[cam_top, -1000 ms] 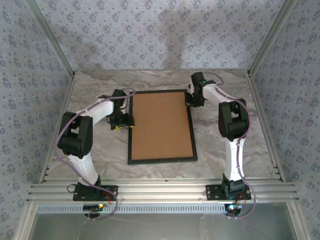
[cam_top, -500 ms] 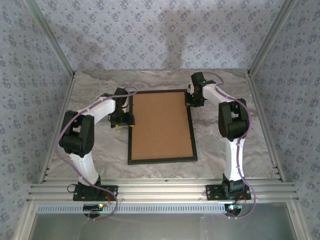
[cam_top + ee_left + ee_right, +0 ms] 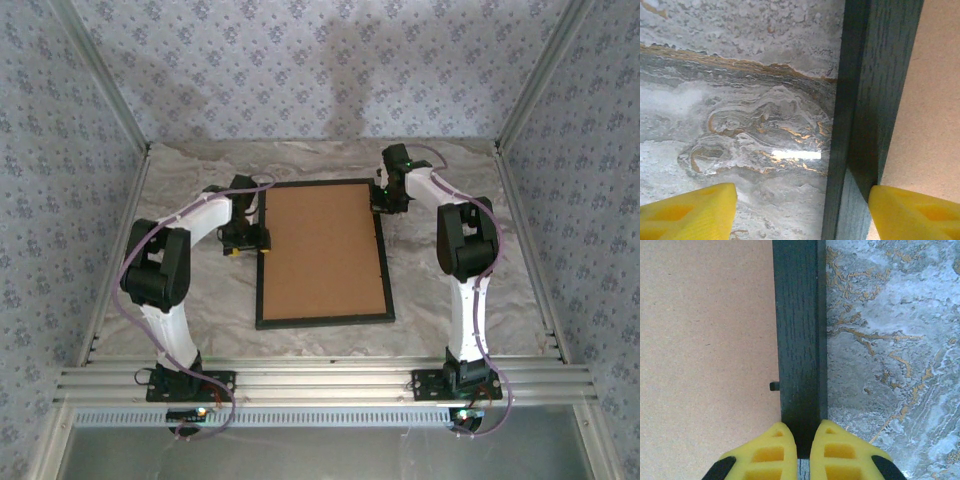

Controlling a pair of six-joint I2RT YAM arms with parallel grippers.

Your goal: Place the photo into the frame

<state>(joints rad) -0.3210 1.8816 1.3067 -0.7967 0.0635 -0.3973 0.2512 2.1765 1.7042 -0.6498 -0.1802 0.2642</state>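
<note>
1. The frame (image 3: 325, 321) lay flat in the middle of the bench (image 3: 420, 290), long sides running away from the arm bases, with a brown board (image 3: 323, 250) filling it.
2. The left pincer (image 3: 802, 212) sat low at the frame's left rail with its jaws apart. One yellow finger (image 3: 690, 212) was over the bench and the other over the board, with the rail between them.
3. The right pincer (image 3: 804, 450) was at the right rail near the far corner. Its fingers were together, tips over that rail, and we could not tell whether they pressed on it.
4. A small black tab (image 3: 774, 386) stuck out from that rail's inner edge over the board.
</note>
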